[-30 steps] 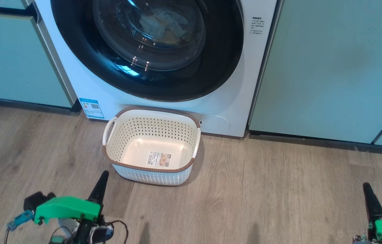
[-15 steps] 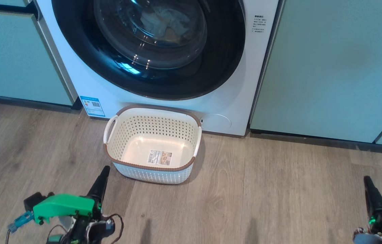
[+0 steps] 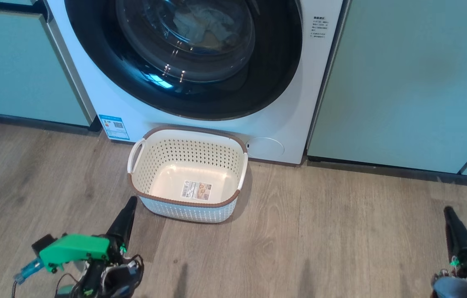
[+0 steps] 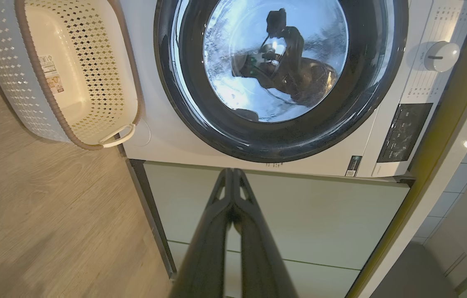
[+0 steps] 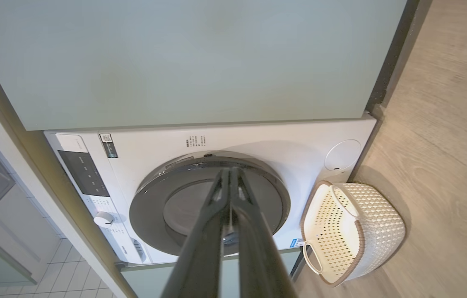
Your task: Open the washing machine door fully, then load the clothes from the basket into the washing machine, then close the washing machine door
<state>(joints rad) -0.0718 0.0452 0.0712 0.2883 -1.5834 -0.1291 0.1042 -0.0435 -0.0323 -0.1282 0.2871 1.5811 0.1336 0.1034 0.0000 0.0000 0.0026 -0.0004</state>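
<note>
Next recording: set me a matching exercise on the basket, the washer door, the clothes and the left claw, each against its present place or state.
Things
1. small cream perforated plastic basket with brown rim
2. large round glossy black-rimmed washing machine door
3. pale crumpled fabric clothes
4. left claw with two long dark fingers

States
A. behind the domed glass
B. fingers pressed together, holding nothing
C. empty, on the wooden floor
D. closed on the white washer front

Pairs: 1-C, 2-D, 3-A, 4-B

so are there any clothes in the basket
No, the basket shows its bare cream bottom with just a label on it.
</note>
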